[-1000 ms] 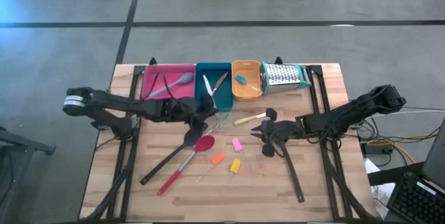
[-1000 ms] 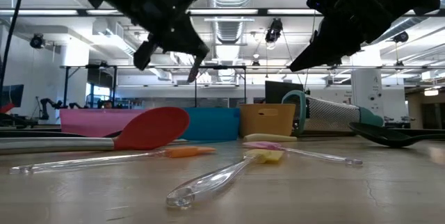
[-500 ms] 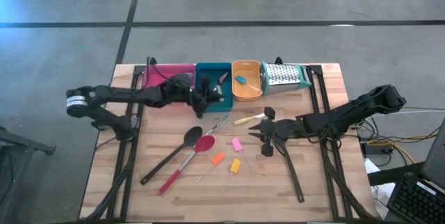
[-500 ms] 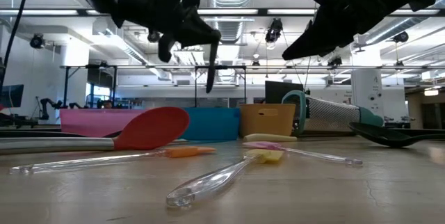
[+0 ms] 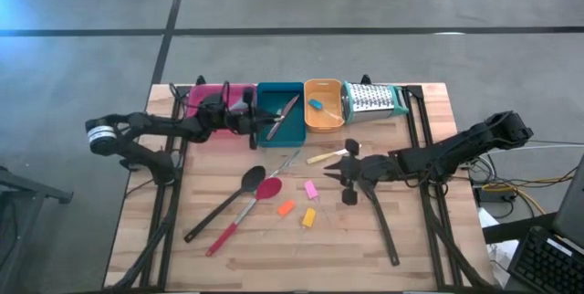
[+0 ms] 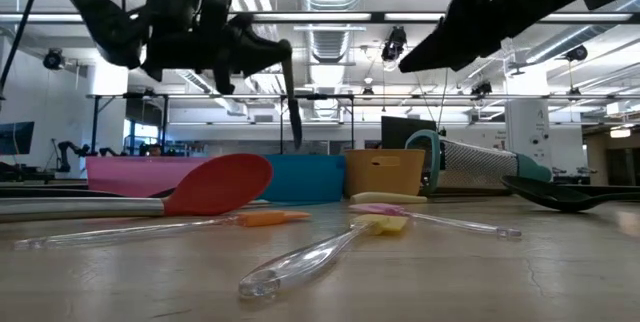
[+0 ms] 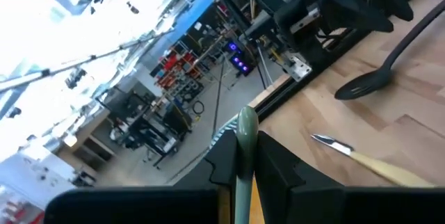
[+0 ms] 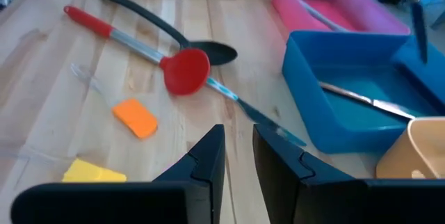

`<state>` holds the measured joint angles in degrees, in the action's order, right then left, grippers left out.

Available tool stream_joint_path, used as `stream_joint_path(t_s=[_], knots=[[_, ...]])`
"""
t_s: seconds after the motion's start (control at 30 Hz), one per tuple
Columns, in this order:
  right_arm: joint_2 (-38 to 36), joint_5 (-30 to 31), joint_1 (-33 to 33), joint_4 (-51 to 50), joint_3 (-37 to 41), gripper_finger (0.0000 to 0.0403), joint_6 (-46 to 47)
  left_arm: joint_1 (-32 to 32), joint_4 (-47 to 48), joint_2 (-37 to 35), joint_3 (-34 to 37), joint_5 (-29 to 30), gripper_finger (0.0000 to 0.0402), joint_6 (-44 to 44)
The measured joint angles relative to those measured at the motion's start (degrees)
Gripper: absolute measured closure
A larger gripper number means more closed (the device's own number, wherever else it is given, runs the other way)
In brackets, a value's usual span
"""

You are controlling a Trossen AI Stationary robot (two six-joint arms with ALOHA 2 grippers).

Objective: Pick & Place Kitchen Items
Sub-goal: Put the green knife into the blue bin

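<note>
- The wooden worktop (image 5: 401, 239) carries pink tray (image 5: 214, 95), teal tray (image 5: 285, 128) and orange tray (image 5: 323, 119) in a row at its far edge.
- The left end effector (image 5: 248, 119), raised at the pink tray's border with the teal one, is clenched on a thin knife (image 6: 293, 97) hanging blade-down; its pale handle sticks out of the fingers.
- The right end effector (image 5: 342, 168) hovers mid-worktop, fingers slightly parted and gripping nothing.
- The black ladle (image 5: 224, 203) and red spoon (image 5: 246, 207) lie side by side, their bowls touching.
- The small pink piece (image 5: 311, 189), orange piece (image 5: 286, 208) and yellow piece (image 5: 308, 217) lie nearby.
</note>
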<state>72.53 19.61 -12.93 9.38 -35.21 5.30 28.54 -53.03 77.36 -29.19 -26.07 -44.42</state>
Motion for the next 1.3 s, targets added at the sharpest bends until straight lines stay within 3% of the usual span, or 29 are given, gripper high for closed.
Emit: stream_joint_path(t_s=[0.17,0.43,0.73,1.1,1.3], knots=[[0.0,-0.01,0.0,3.29,-0.45,0.0328,-1.77,-0.01,-0.1,0.0,0.33,0.02,0.0371,2.63],[-0.02,0.04,1.88,16.35,-0.45,0.0314,-17.66,-3.21,-0.38,0.0,-1.23,-0.02,0.0371,9.85],[1.16,-0.5,6.46,20.68,-0.39,0.03,-27.9,-12.3,-0.07,-0.26,-1.88,-3.21,0.0371,-3.72],[10.8,-1.57,7.69,21.33,-6.97,0.0274,-40.17,-16.68,0.21,-0.37,-6.19,-1.97,0.0371,1.12],[14.18,2.33,7.7,21.59,-11.28,0.0264,-42.57,-17.04,1.82,-0.55,-6.21,-1.05,0.0371,1.03]])
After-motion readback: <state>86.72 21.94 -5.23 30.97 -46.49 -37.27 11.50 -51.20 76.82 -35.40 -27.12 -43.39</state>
